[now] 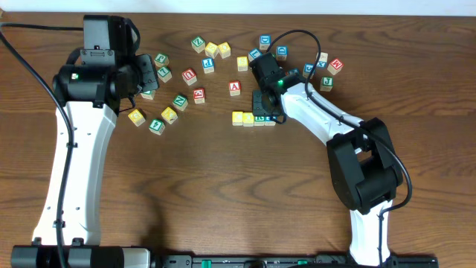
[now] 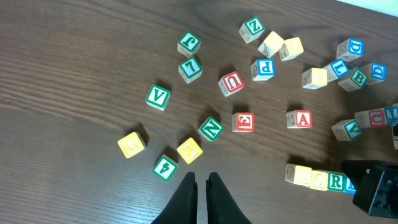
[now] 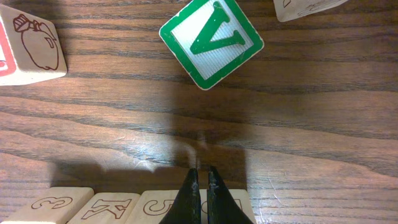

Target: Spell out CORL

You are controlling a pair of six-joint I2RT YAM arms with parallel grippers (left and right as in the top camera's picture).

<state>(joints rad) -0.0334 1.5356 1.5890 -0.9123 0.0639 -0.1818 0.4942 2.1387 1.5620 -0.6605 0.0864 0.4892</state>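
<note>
A row of letter blocks (image 1: 253, 117) lies at mid-table. In the left wrist view it shows two yellow blocks (image 2: 311, 178), a green R (image 2: 336, 182) and a blue block mostly hidden behind my right gripper. My right gripper (image 1: 265, 104) is shut and empty, with its tips (image 3: 202, 172) right beside the row's last block (image 3: 239, 208). The row's side faces (image 3: 106, 206) show at the bottom of that view. My left gripper (image 2: 200, 180) is shut and empty, above the table on the left. A green L block (image 2: 189, 68) lies loose.
Loose blocks are scattered at the back of the table: a green V (image 3: 211, 40), a red A (image 2: 302, 118), a red U (image 2: 231, 83), a green N (image 2: 211, 128), a green 4 (image 2: 165, 167), and a cluster at the back right (image 1: 320, 71).
</note>
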